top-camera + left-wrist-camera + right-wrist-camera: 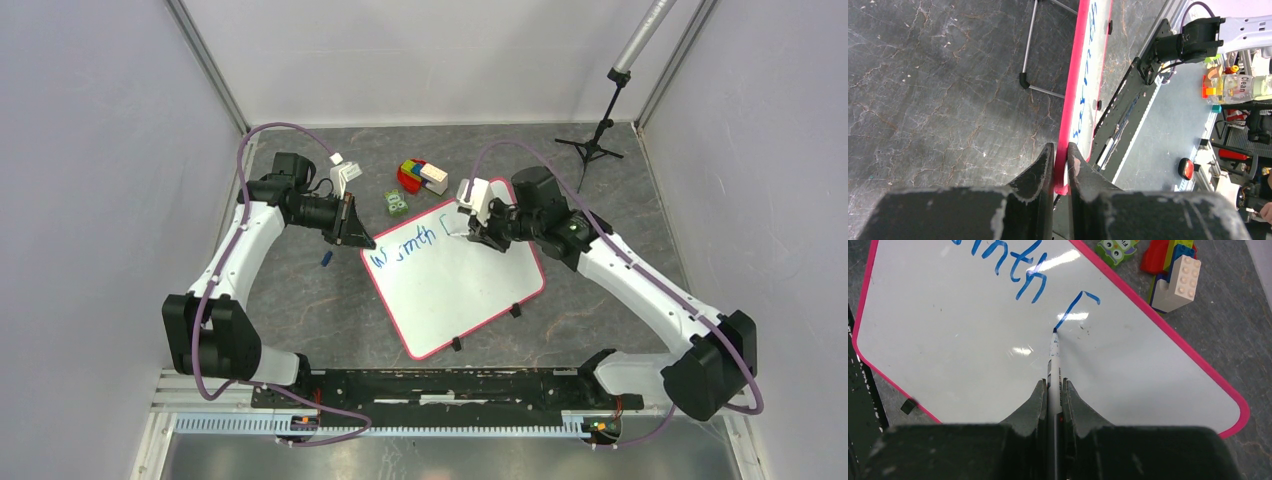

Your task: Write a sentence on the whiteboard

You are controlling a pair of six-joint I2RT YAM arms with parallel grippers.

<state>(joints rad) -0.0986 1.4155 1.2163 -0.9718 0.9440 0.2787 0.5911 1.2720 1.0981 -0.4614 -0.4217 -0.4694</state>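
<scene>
The whiteboard [470, 290] with its pink-red rim lies tilted on the dark table. Blue lettering [402, 250] runs across the board, with the start of another letter [447, 220] after it. My left gripper [352, 232] is shut on the board's left rim [1066, 150], one finger on each side. My right gripper [478, 232] is shut on a white marker [1053, 365]. The marker's blue tip touches the board at the lower end of a fresh blue stroke [1074, 307]. Part of the lettering [1020, 265] shows in the right wrist view.
Toy bricks [420, 176] and a small green owl figure [396, 203] lie just beyond the board's top edge. A black tripod stand [597, 140] is at the back right. A small blue object [327, 259] lies left of the board. Black clips [515, 311] sit on the board's near edge.
</scene>
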